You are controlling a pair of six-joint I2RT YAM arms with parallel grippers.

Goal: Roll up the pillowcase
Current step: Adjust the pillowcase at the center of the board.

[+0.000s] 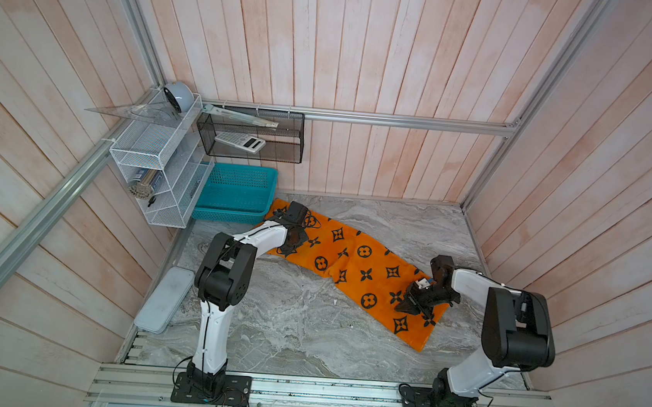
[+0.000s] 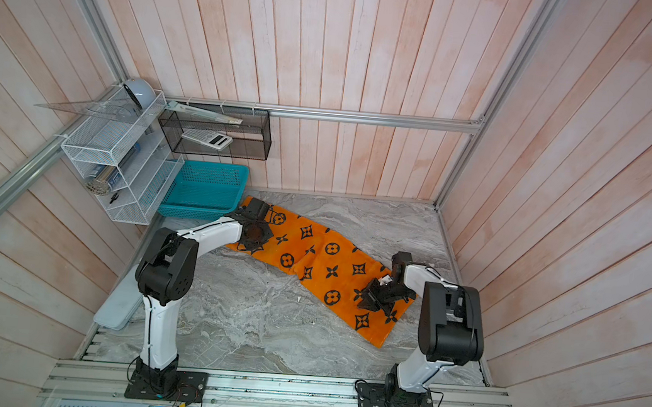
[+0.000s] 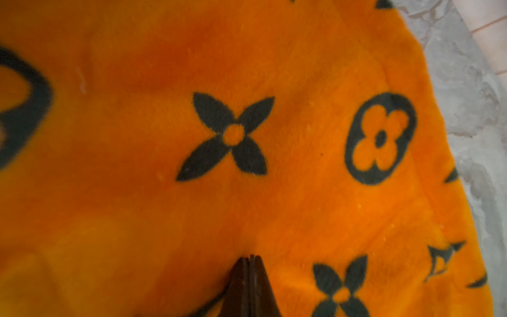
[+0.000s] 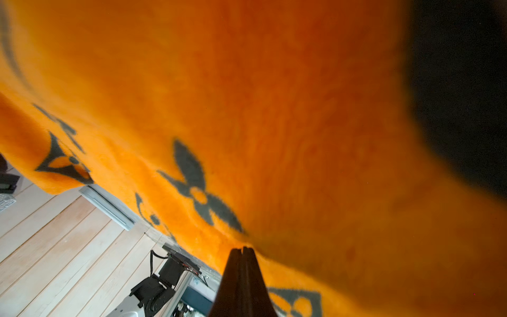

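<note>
**A:** Where do we find the pillowcase?

**B:** We see the orange plush pillowcase [image 1: 351,265] lying on the grey marble-patterned tabletop [image 1: 297,331]. It forms a long band running slantwise from the far left to the near right. Its far-left end sits just beside a teal plastic basket [image 1: 230,214]. The print is black four-petal flowers, diamond stars and circled flowers. In both top views it lies spread out, not rolled, with a shallow crease across its middle.

**A:** And where are the arms?

**B:** We see one over each end. The left gripper [image 1: 292,244] is above the far-left end, its tips hidden under the wrist in both top views. In the left wrist view its dark fingers [image 3: 238,288] stand almost together, with only a thin slit between them. The tips rest against the plush. We cannot tell whether any cloth is caught there.

**A:** And the right one?

**B:** The right gripper [image 1: 402,308] sits low over the near-right end, pointing toward the left. In the right wrist view its fingers [image 4: 233,282] are pressed tight together, tips at a fold of the plush. We cannot tell if cloth is pinched between them.

**A:** What else do we see?

**B:** A white wire shelf [image 1: 148,193] hangs on the left wall. A black mesh basket [image 1: 281,144] on the far wall holds a calculator [image 1: 240,142].
</note>
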